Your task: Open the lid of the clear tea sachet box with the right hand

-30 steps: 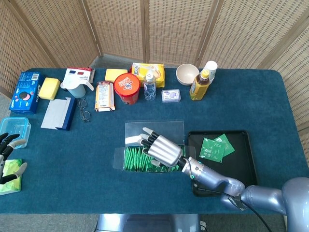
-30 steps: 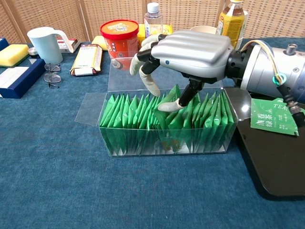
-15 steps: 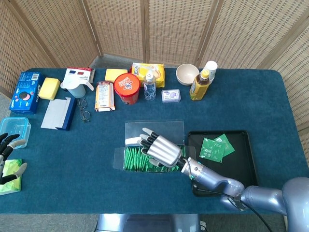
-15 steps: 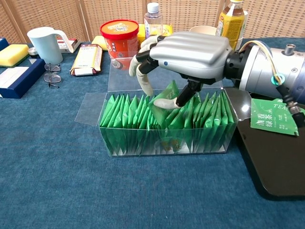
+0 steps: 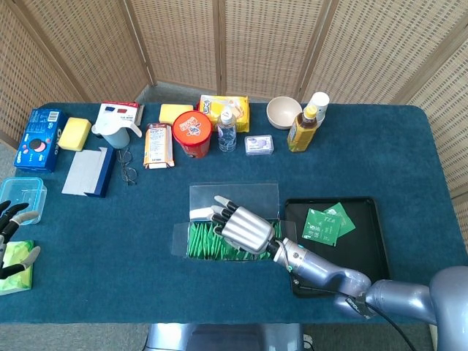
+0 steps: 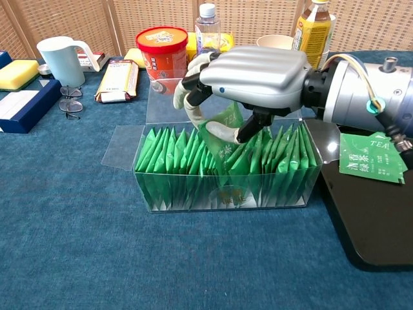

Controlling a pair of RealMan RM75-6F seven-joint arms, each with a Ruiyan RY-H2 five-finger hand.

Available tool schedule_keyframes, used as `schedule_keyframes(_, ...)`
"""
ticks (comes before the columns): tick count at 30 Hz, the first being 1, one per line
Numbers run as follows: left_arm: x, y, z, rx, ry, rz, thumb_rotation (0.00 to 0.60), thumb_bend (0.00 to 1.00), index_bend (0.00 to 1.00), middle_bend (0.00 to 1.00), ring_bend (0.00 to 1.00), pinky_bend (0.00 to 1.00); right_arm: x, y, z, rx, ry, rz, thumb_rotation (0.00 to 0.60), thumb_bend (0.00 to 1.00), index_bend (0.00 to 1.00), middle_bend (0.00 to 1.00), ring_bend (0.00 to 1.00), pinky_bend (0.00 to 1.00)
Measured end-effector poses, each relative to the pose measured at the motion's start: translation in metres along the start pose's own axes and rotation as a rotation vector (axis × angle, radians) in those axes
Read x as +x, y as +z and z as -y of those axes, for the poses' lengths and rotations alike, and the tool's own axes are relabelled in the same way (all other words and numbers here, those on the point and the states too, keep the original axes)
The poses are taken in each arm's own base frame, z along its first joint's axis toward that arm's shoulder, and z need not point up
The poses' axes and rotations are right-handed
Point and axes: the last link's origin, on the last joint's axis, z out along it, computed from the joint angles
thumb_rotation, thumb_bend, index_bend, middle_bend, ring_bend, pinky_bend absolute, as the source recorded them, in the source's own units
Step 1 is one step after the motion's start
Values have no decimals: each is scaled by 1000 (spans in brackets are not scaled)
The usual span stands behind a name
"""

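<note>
the box [image 6: 226,174] sits mid-table beside the tray [image 5: 365,248], its thin, light, springy lid [image 6: 193,103] already folded flat behind, best taken by its free edge, while the right hand [image 6: 248,81] pinches a limp sachet [image 6: 222,132].

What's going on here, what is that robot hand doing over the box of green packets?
The right hand is over the clear tea sachet box, whose lid is already folded open behind it. It pinches one green sachet, lifted partly above the row of others. Two sachets lie on the black tray beside the box. The left hand sits idle at the table's left edge.
</note>
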Motion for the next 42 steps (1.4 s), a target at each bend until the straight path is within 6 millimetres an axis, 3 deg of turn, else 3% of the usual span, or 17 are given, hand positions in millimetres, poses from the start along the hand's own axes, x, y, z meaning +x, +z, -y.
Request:
schedule_keyframes(15,2,-1,1,1,0,-12,600,272,239,157,62,247,2,0,2,2,7,-3,600,598,713,327,200,105)
schedule_keyframes(25,1,1,-1,-5,-1,-13,600,272,240,157,62,248,15,-9,-10,-42,33,-57,600,598,734,341,213,106)
schedule_keyframes(35,2,1,-2,-8,-6,-25,600,273,240,157,62,248,36,-33,-25,-97,61,-117,600,598,738,346,219,106)
schedule_keyframes(42,3,-1,-3,-9,-11,-34,600,273,240,157,62,247,57,-63,-42,-164,77,-192,600,598,738,346,220,106)
